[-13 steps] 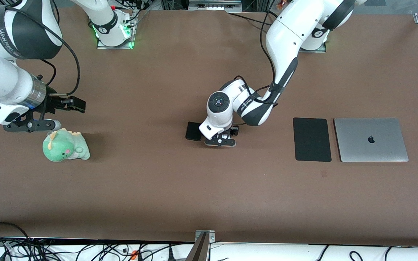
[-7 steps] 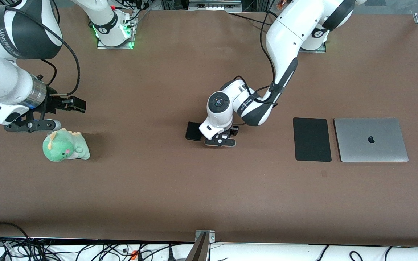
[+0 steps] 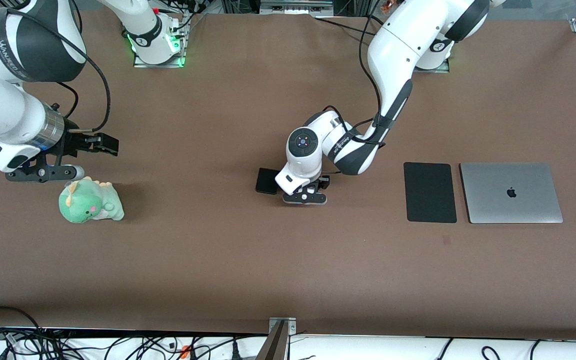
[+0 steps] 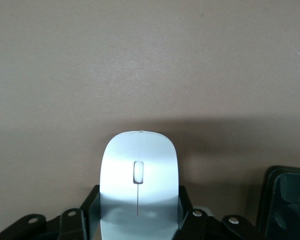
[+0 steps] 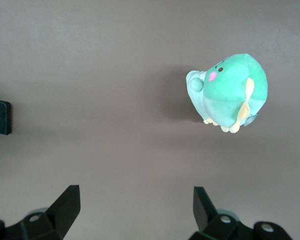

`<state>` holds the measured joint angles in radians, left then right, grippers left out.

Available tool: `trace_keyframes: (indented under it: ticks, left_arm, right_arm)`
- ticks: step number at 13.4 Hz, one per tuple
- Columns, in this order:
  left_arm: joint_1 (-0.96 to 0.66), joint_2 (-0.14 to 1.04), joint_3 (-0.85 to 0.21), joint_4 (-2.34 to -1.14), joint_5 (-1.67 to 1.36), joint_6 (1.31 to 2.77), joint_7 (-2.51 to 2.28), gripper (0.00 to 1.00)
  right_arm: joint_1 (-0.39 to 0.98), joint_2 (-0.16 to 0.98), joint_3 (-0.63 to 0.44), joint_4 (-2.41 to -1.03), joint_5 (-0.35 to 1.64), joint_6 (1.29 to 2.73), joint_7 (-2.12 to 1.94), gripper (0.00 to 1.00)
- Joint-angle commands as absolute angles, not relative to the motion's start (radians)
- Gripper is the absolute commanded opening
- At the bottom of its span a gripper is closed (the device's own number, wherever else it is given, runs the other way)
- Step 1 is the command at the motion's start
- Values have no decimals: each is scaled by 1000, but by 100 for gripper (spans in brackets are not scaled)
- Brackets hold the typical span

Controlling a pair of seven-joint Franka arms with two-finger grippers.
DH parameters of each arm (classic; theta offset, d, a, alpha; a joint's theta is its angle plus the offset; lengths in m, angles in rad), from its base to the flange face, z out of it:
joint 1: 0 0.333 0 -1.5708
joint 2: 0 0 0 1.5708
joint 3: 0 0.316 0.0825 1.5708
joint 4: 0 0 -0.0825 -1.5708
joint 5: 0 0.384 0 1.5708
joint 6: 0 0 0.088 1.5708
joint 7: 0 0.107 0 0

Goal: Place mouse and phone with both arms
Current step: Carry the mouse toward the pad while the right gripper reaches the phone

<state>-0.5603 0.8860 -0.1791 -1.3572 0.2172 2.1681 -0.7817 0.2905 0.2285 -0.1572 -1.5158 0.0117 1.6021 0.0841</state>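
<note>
- Two fingers (image 4: 186,206) of the left hand (image 4: 138,220) grasp the mouse (image 4: 139,175) at the middle of the surface (image 3: 218,260), just beside the phone (image 3: 266,180).
- Right hand (image 5: 135,210) waits released above the surface, near a green plush toy (image 5: 230,92).
- Mouse pad (image 3: 429,192) lies beside a laptop (image 3: 511,192), toward the left arm's end.

I see a white mouse (image 4: 138,187) with a thin grey line, a black phone (image 3: 267,181), a black mouse pad (image 3: 430,192), a silver laptop (image 3: 511,192), a green toy (image 3: 89,201) with pink cheeks, and a brown table (image 3: 288,270).
</note>
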Motion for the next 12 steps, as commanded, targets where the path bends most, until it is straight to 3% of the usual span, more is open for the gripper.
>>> trace_keyframes:
  ticks: [1,6,12]
  left_arm:
    - [-548,835,-176,-1348,232,2085,-805,35]
    - [-470,755,-176,-1361,232,1997,-813,36]
    - [-301,606,-189,-1509,235,2002,-743,38]
  right_arm:
    - [285,227,-153,-1516,31,1601,98,100]
    - [291,227,-152,-1516,31,1603,100,100]
    - [327,290,-144,-1516,113,1663,234,100]
